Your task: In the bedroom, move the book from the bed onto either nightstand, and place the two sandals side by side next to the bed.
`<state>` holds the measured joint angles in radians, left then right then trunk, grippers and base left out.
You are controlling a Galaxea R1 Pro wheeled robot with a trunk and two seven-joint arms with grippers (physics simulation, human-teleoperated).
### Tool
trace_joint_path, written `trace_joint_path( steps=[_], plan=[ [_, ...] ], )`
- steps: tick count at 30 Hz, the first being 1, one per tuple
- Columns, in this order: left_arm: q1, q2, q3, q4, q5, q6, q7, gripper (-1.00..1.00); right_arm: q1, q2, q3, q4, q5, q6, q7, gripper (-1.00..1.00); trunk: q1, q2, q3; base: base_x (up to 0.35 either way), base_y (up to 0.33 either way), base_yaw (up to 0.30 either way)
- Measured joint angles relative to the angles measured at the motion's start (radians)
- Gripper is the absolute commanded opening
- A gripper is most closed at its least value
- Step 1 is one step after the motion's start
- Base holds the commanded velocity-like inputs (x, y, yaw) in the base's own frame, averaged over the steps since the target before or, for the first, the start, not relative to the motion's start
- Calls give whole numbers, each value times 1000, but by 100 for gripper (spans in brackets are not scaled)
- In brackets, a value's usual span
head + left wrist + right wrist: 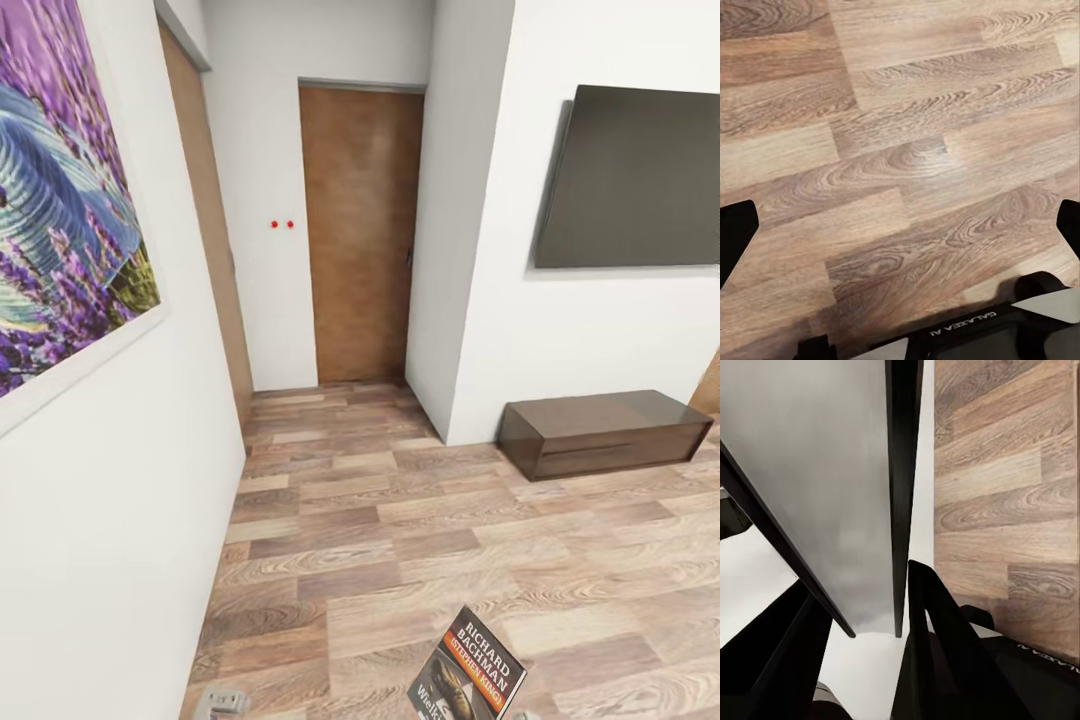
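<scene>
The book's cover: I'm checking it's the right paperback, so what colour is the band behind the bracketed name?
Orange, on the book, clearest in the head view.

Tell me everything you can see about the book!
The book is a thick paperback at the bottom of the head view, held tilted above the plank floor. Its dark cover has an orange band, white "Richard Bachman" lettering and a dark picture. Its lower end is cut off by the picture's edge. In the right wrist view, the right gripper holds it across its thickness.
</scene>
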<state>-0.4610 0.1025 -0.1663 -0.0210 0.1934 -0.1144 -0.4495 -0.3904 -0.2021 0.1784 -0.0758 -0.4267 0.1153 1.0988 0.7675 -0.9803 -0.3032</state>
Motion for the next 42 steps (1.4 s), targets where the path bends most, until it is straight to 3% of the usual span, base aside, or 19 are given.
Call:
trace_joint_path(
  steps=[31,42],
  plan=[
    [0,0,0,0,0,0,-1,100,0,0,-1,0,0,0,-1,-100,0,0,0,325,0,-230],
    [0,0,0,0,-2,0,-1,100,0,0,-4,-1,-1,0,-1,-100,1,0,0,42,0,-253]
  ],
)
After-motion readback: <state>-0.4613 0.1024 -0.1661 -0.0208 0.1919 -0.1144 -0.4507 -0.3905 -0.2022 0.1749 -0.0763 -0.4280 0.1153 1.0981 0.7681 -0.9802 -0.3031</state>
